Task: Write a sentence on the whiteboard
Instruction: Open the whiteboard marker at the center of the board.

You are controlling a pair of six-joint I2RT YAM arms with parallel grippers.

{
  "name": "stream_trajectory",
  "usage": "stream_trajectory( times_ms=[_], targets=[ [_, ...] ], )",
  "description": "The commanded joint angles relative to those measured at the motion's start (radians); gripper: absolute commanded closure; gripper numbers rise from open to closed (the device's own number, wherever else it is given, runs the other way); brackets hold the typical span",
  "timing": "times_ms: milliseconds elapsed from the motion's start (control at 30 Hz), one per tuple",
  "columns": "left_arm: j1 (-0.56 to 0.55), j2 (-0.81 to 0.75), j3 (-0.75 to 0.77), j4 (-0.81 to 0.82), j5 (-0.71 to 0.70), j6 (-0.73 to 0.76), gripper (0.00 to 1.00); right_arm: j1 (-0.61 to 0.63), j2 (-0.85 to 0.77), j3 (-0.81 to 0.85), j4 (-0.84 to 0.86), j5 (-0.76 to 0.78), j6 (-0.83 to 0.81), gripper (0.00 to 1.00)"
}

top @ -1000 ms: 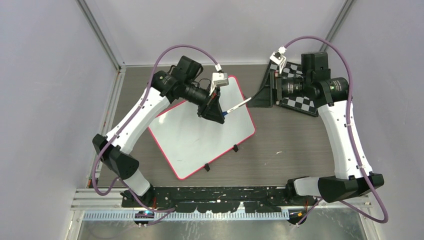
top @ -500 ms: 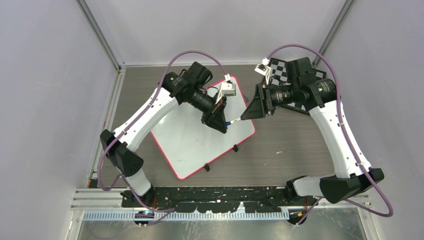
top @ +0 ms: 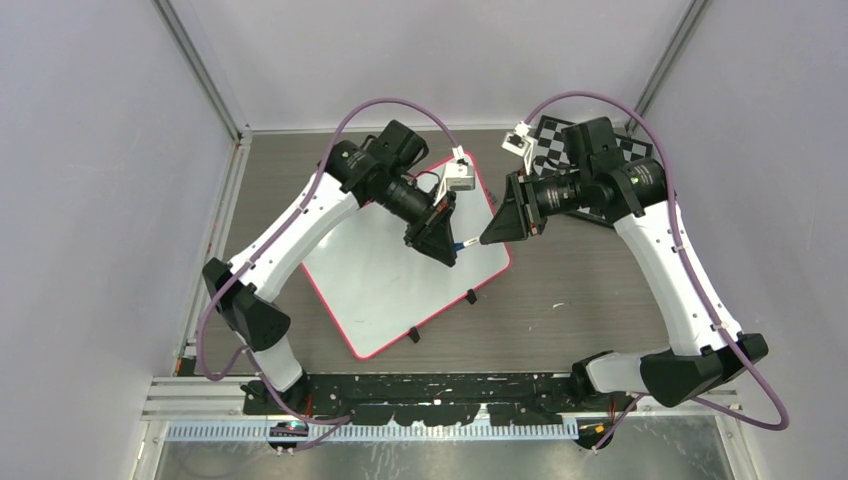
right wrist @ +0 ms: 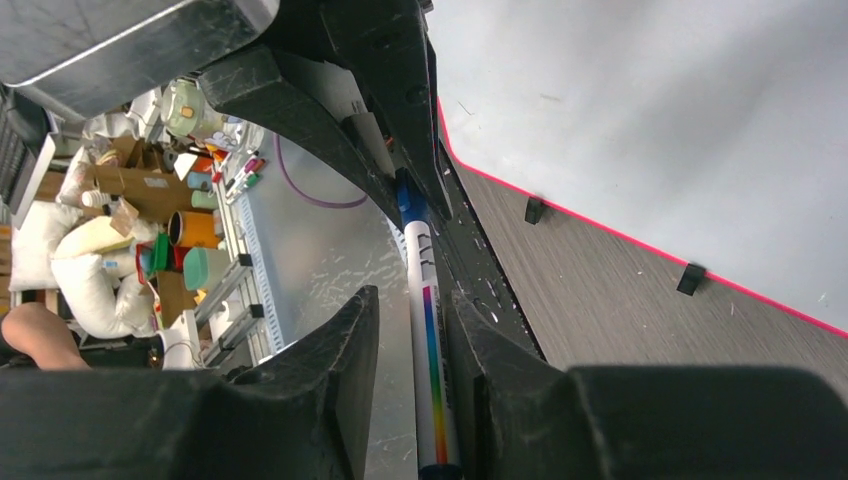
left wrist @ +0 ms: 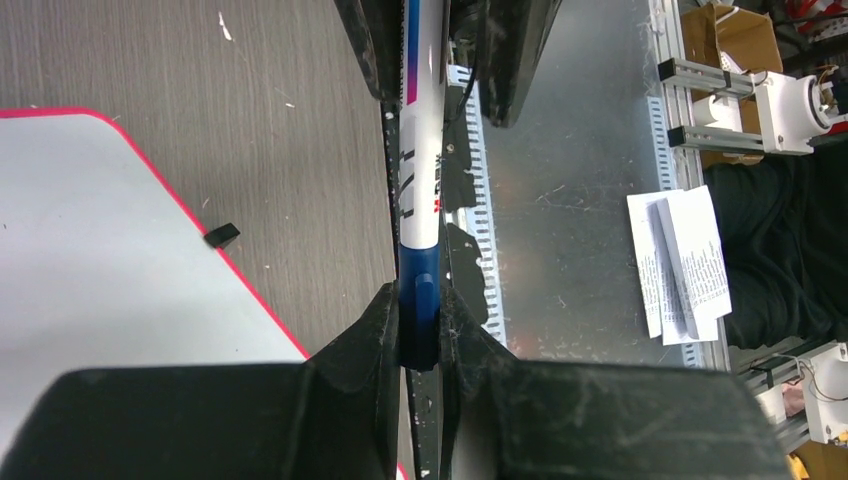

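Observation:
The whiteboard point(top: 390, 275) lies tilted on the table, white with a red-pink rim, and also shows in the left wrist view point(left wrist: 100, 250) and the right wrist view point(right wrist: 650, 120). Its visible surface is blank; the sentence is out of view. My left gripper point(top: 448, 246) point(left wrist: 418, 288) is shut on the blue cap of a white marker point(top: 468, 242) point(left wrist: 420, 180) above the board's right edge. My right gripper point(top: 487, 237) point(right wrist: 412, 291) faces it with the marker's barrel point(right wrist: 428, 330) between its fingers. The barrel lies against one finger, with a gap at the other.
A black-and-white chessboard point(top: 558, 138) lies at the back right, partly under the right arm. Two black clips point(top: 470, 296) point(top: 413, 334) sit on the whiteboard's near edge. Grey walls stand on three sides, and a black rail point(top: 440, 385) runs along the front.
The right gripper has shifted slightly toward the front, and its jaws have narrowed around the barrel. The left gripper has shifted slightly toward the front, still holding the cap.

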Motion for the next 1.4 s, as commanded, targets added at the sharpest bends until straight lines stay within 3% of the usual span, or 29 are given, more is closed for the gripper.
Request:
stream_trajectory(
  times_ms=[0, 500, 667, 967, 1167, 1233, 1367],
  targets=[
    [-0.005, 0.018, 0.068, -0.017, 0.024, 0.008, 1.0, 0.023, -0.002, 0.013, -0.033, -0.021, -0.041, 0.66],
    [-0.045, 0.058, 0.135, -0.138, 0.008, 0.093, 1.0, 0.046, 0.017, 0.037, -0.048, -0.012, -0.042, 0.64],
    [-0.045, 0.058, 0.143, -0.113, 0.004, 0.056, 1.0, 0.049, 0.012, 0.026, -0.049, -0.023, -0.044, 0.71],
    [-0.045, 0.063, 0.148, -0.09, 0.001, 0.032, 1.0, 0.063, 0.014, 0.025, -0.078, -0.013, -0.082, 0.63],
    [-0.043, 0.058, 0.14, -0.09, -0.006, 0.032, 1.0, 0.069, 0.021, 0.041, -0.092, -0.007, -0.1, 0.83],
    [-0.043, 0.051, 0.128, -0.089, -0.009, 0.032, 1.0, 0.069, 0.027, 0.051, -0.096, 0.005, -0.097, 0.97],
    [-0.041, 0.02, 0.077, -0.092, -0.029, 0.053, 1.0, 0.066, 0.036, 0.089, -0.105, 0.063, -0.088, 1.0]
  ],
)
